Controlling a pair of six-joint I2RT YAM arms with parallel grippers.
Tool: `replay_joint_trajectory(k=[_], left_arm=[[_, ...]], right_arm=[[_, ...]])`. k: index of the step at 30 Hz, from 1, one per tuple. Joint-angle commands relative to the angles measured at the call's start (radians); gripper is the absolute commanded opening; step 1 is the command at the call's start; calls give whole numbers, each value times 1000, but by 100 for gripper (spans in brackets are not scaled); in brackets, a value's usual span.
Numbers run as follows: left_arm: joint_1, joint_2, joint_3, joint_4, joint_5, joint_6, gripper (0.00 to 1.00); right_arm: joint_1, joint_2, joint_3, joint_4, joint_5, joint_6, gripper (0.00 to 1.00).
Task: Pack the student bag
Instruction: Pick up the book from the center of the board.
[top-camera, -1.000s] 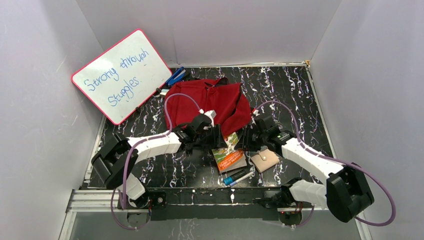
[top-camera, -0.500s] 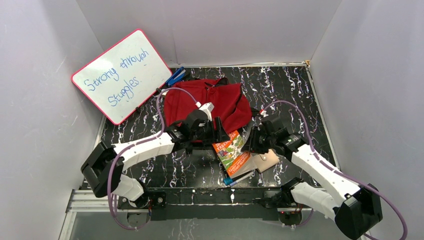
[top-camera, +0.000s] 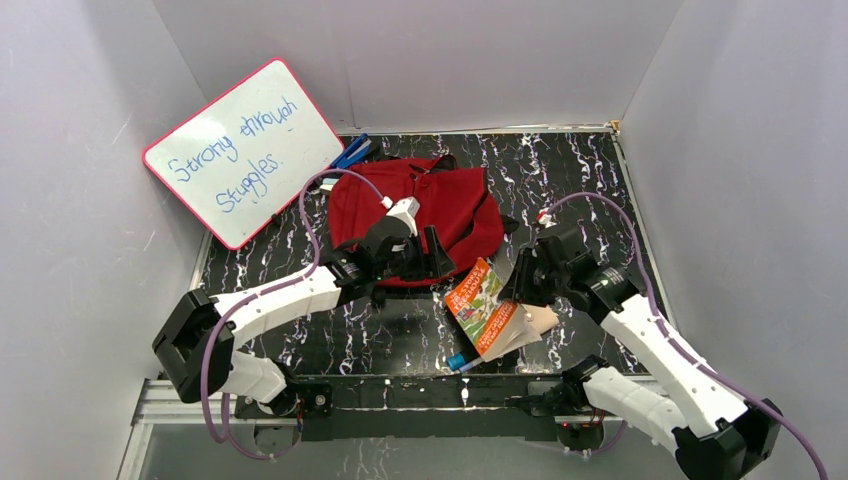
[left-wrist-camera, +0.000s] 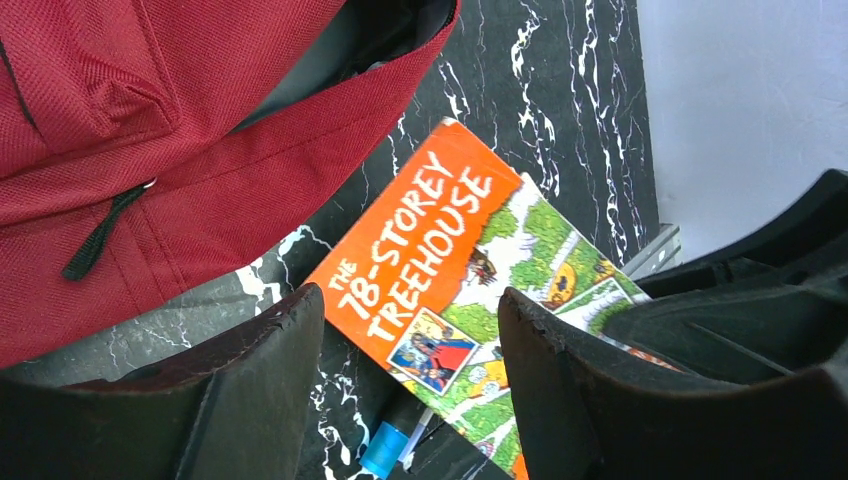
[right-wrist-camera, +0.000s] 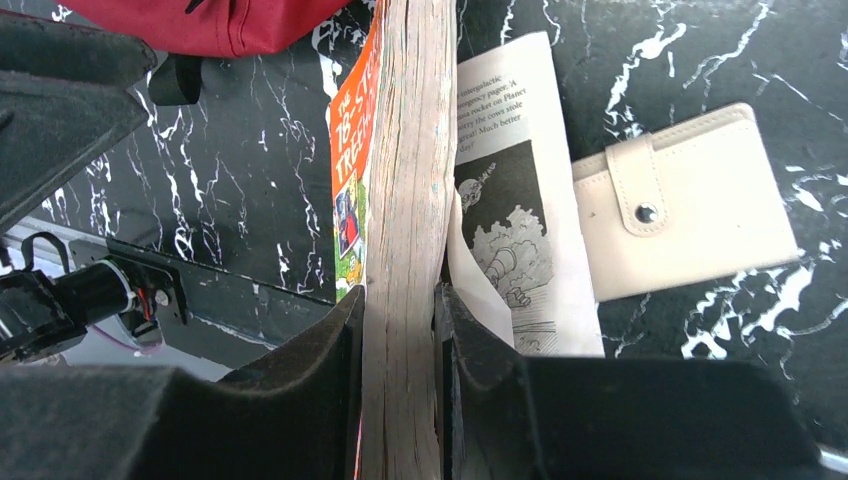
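Note:
The student bag (top-camera: 420, 205) is a dark-red backpack lying at the back middle of the table. Its mouth gapes open in the left wrist view (left-wrist-camera: 150, 150). My right gripper (top-camera: 522, 290) (right-wrist-camera: 400, 300) is shut on a paperback, "The 78-Storey Treehouse" (top-camera: 483, 305) (right-wrist-camera: 402, 170). The book stands on edge, tilted, off the table just in front of the bag. One loose page (right-wrist-camera: 510, 200) hangs out past the right finger. My left gripper (top-camera: 432, 252) (left-wrist-camera: 410, 310) is open and empty by the bag's front edge, with the book's cover (left-wrist-camera: 450, 250) showing beyond its fingers.
A beige wallet (top-camera: 543, 318) (right-wrist-camera: 690, 200) lies under and right of the book. A blue-capped marker (top-camera: 458, 360) (left-wrist-camera: 385, 448) lies near the front rail. A pink-framed whiteboard (top-camera: 245, 150) leans at the back left, with a blue item (top-camera: 350, 152) behind the bag.
The right gripper has moved the book, already raised and tilted, to the right. The left gripper has opened wider and drawn back toward the bag.

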Motion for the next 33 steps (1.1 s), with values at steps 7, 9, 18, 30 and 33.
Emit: replay_joint_trajectory(k=[7, 9, 18, 30, 33], left_arm=[[0, -29, 44, 54, -16, 6, 65], [0, -27, 48, 67, -15, -3, 66], [8, -124, 40, 111, -47, -115, 82], [13, -117, -24, 234, 10, -252, 91], [15, -68, -15, 308, 58, -277, 91]], right_arm=[[3, -106, 177, -133, 54, 78, 0], [2, -125, 192, -133, 61, 104, 0], [2, -282, 101, 55, 177, 330, 0], [2, -347, 42, 324, 230, 425, 0], [2, -343, 37, 360, 210, 432, 0]])
